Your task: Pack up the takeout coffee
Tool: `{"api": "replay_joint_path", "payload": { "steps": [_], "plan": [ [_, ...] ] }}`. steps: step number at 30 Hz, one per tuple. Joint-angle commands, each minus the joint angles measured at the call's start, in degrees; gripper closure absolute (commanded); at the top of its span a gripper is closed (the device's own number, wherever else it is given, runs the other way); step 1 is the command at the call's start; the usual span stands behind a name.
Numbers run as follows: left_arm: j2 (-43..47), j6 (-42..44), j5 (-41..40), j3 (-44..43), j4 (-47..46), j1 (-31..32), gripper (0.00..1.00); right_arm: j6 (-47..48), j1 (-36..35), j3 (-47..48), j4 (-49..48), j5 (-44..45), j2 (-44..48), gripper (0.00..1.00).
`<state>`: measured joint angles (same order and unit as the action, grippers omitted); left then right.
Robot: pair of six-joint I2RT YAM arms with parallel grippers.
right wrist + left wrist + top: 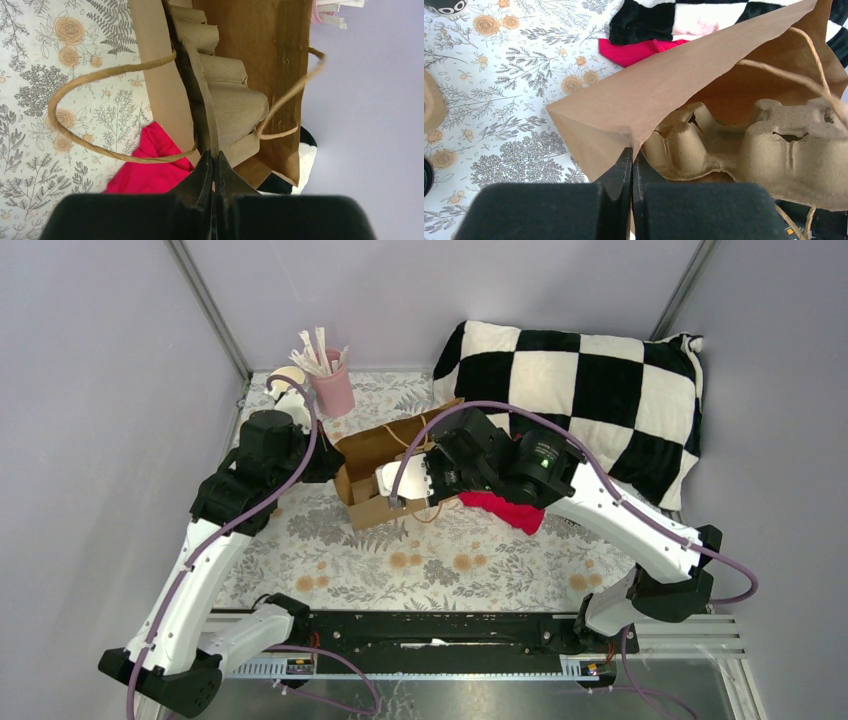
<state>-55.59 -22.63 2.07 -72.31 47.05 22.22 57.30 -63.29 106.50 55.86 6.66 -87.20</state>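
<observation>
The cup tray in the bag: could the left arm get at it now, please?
Probably not yet: the left gripper is shut on the edge of the paper bag, beside the cup tray.

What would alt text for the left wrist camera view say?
A black end effector, shut, pinches the edge of a brown paper bag standing open on a floral tablecloth; a moulded cardboard cup carrier sits inside. A red cloth lies behind it.
</observation>
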Motion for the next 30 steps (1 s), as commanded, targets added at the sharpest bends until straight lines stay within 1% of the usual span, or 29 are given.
{"api": "replay_joint_path", "payload": {
  "steps": [1, 4, 5, 7, 8, 11, 13, 16, 19, 21, 23, 30],
  "plan": [
    [1.45, 0.60, 0.41, -0.65, -2.90, 0.19, 1.00, 2.45, 0.98, 5.11, 3.08, -4.63, 0.54, 1.00],
    [1.18, 0.27, 0.54, -1.30, -4.32, 0.22, 1.00, -2.18, 0.97, 9.07, 9.20, -9.49, -0.83, 1.00],
    [1.08, 0.12, 0.60, -1.56, -4.74, 0.20, 1.00, -5.05, 0.97, 11.03, 11.15, -11.14, -1.74, 1.00],
    [0.92, -0.23, 0.70, -1.75, -5.60, 0.20, 1.00, -13.83, 0.97, 14.66, 12.59, -12.69, -3.31, 1.00],
    [0.83, -0.36, 0.82, -1.73, -5.80, 0.24, 1.00, -19.26, 0.97, 15.30, 11.65, -11.52, -3.74, 1.00],
    [0.90, -0.93, 1.48, -1.17, -5.83, 0.19, 1.00, -34.14, 0.97, 14.95, 8.53, -3.12, -4.99, 1.00],
    [1.25, -1.30, 1.88, -0.43, -5.83, 0.20, 1.00, -40.78, 0.98, 15.56, 7.90, 0.74, -6.36, 1.00],
    [1.61, -1.62, 2.40, 0.34, -5.85, 0.19, 1.00, -46.43, 1.05, 14.01, 4.65, 0.48, -6.51, 1.00],
    [2.04, -1.71, 2.59, 0.75, -5.81, 0.23, 1.00, -51.93, 1.92, 7.69, -2.53, 1.70, -3.62, 1.00],
    [2.30, -1.72, 2.62, 0.93, -5.77, 0.19, 1.00, -55.38, 2.98, 5.68, -4.97, 1.34, -2.71, 1.00],
    [2.53, -1.65, 2.91, 1.31, -5.76, 0.19, 1.00, -59.75, 4.41, 5.39, -5.47, 0.99, -3.12, 1.00],
    [3.14, -1.56, 2.42, 2.84, -5.52, 0.19, 1.00, -74.42, 8.79, 6.31, -1.78, -0.04, -5.41, 1.00]
  ]
}}
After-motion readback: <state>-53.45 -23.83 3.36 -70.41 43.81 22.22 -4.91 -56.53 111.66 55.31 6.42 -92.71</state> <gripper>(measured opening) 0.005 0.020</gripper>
